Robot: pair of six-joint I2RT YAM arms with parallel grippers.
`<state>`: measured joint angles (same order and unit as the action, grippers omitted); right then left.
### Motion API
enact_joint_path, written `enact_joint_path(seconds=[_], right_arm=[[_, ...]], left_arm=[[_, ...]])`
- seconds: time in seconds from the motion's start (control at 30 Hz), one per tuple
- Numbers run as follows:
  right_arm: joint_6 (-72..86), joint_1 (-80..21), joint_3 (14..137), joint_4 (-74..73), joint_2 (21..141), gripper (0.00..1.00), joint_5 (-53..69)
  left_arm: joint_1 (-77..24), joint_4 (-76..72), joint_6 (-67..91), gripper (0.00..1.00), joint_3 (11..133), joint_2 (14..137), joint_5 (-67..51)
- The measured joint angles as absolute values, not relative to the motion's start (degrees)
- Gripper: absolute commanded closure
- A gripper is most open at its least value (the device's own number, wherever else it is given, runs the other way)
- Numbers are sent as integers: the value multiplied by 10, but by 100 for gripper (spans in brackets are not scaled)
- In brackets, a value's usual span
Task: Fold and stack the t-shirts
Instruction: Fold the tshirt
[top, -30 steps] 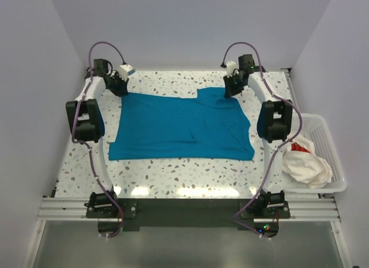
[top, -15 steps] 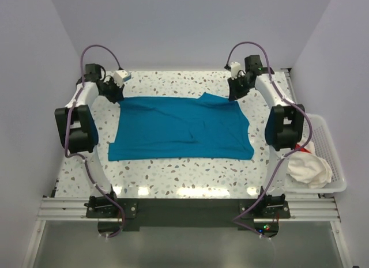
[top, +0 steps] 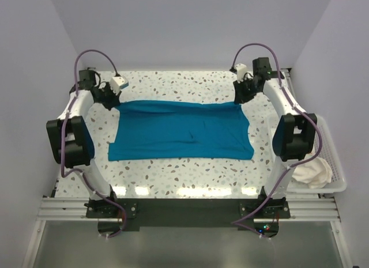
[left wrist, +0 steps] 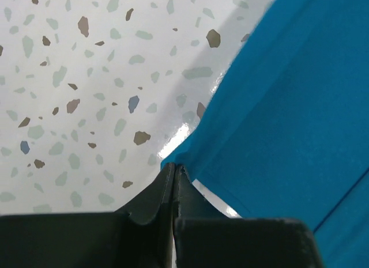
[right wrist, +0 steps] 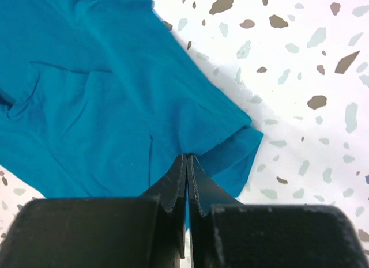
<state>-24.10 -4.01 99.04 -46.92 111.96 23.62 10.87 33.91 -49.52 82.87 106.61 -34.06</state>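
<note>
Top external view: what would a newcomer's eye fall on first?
A teal-blue t-shirt lies spread across the table, its far corners pinched by the left gripper and right gripper, both shut. A crumpled white t-shirt sits in the mesh basket at the right.

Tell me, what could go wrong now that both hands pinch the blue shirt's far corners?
The left hand grips only a sliver of edge on the blue shirt, so the cloth could slip free. The right hand holds a bunched corner, which might fold in crooked. A crease near the shirt's middle could get trapped in the fold.
</note>
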Motion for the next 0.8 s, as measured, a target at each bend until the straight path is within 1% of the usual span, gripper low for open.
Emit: enact_joint_path(seconds=[0.3,0.63,0.8], right_arm=[[-272,-29,926,-471,1063,100,238],[-286,-29,840,-471,1058,100,240],[-288,-29,818,-467,1053,100,240]], left_arm=[[132,339,-530,100,774,1031,-343],[131,338,-568,100,677,1010,-338],[131,339,-577,100,658,1010,-331]])
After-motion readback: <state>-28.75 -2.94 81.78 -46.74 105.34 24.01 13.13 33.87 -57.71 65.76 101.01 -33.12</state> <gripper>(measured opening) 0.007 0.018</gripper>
